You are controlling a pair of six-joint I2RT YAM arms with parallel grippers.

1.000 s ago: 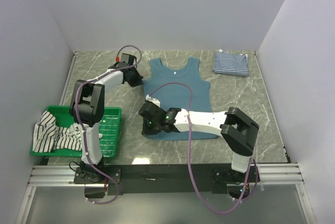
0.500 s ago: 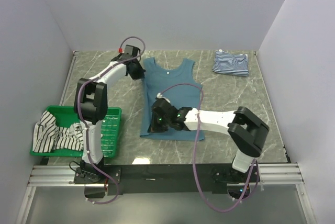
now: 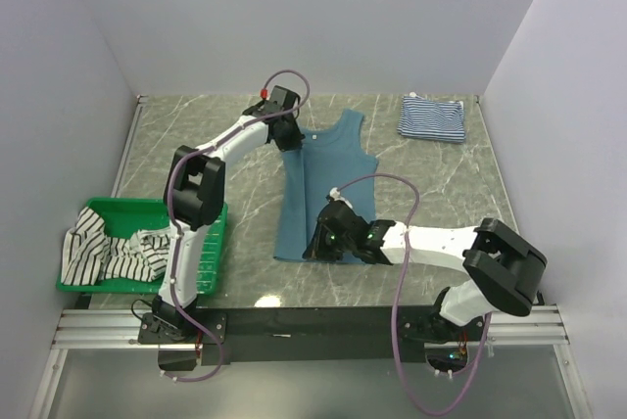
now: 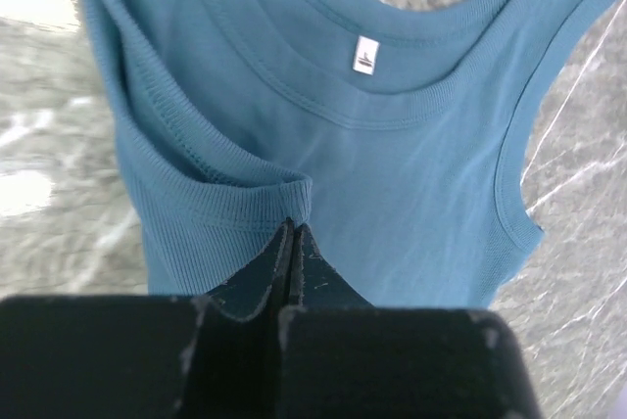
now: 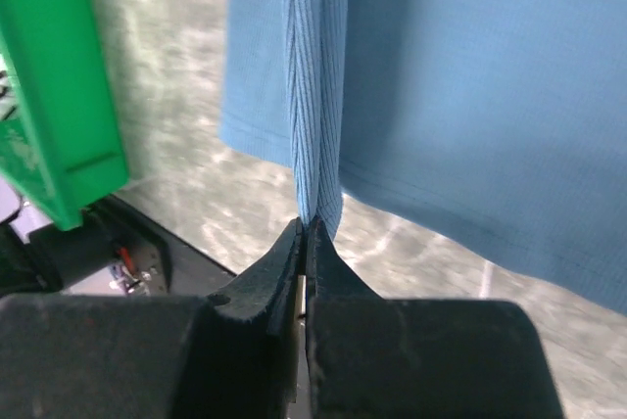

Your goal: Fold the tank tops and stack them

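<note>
The teal-blue tank top (image 3: 328, 179) lies in the middle of the table with its left side folded over toward the right. My left gripper (image 3: 289, 137) is shut on its left edge at the underarm. My right gripper (image 3: 321, 246) is shut on its bottom hem (image 5: 315, 209). The fine navy-and-white striped tank top (image 3: 432, 117) lies folded at the back right. The broader black-and-white striped tank top (image 3: 106, 252) is bunched in the green basket (image 3: 204, 233).
The green basket stands at the front left and shows in the right wrist view (image 5: 59, 96). Grey walls close the table on three sides. The black front rail (image 3: 313, 326) runs along the near edge.
Both grippers have moved right with the teal top's left edge, folding its left side over the middle. The top now looks much narrower.
</note>
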